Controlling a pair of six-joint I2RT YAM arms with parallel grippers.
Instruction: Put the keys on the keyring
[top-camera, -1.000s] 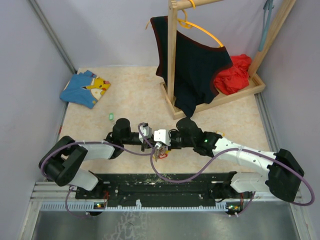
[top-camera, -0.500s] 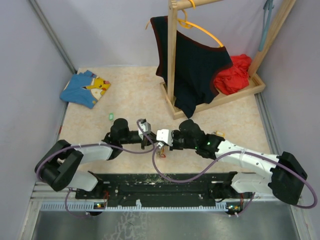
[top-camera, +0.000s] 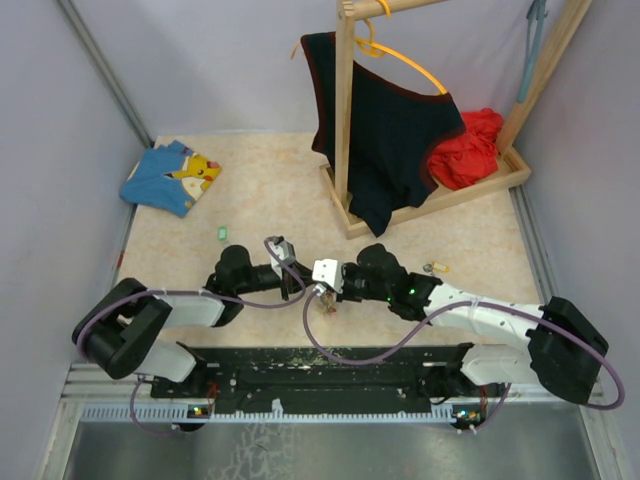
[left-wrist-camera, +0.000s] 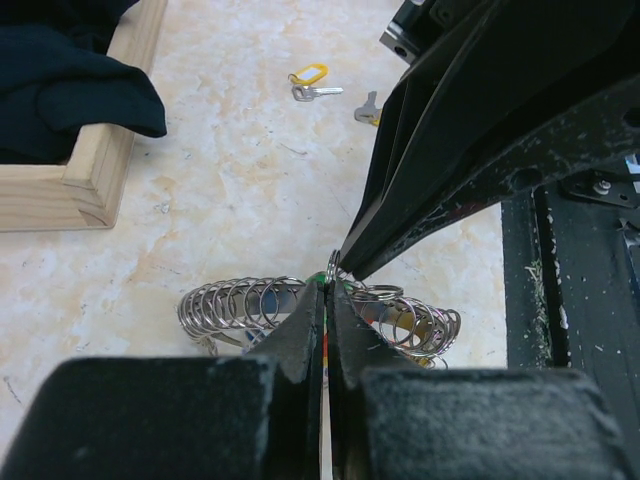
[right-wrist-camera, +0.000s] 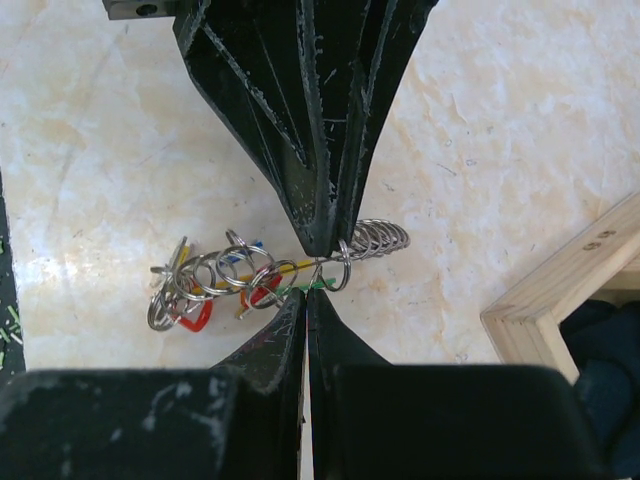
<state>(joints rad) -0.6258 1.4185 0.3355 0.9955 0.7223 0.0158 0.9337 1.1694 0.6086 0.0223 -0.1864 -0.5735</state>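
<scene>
A yellow cartoon figure is printed on the folded blue garment (top-camera: 168, 178) at the far left of the worktop (top-camera: 270, 190); any lettering on it is too small to be read.

Compared with one second ago, the left claw is found shifted slightly toward the far edge. The left claw (left-wrist-camera: 326, 292), as then, is pressed together, and the right claw (right-wrist-camera: 305, 300) is likewise pressed together. Their tips are brought nose to nose just above the keyring (right-wrist-camera: 250, 275) — a chain of silvery metal split rings carrying small red, yellow, green and blue plastic pieces — which is held up above the worktop near its front edge. One ring is raised between the two tips; whether it is pinched by one claw or both cannot be told. A small silver key on a yellow plastic loop (top-camera: 435, 267), covered by the right arm (top-camera: 480, 315) a second ago, is now exposed beside it, well apart from the keyring.

The worktop is finished in pale beige marbling and enclosed by plain grey-lilac walls (top-camera: 200, 60). At the far right a wooden clothes rack (top-camera: 345, 120) is stood, hung with a dark sleeveless top (top-camera: 390, 130) on an orange hanger (top-camera: 410, 60) — a red cloth (top-camera: 470, 150) is heaped in its base frame.
</scene>
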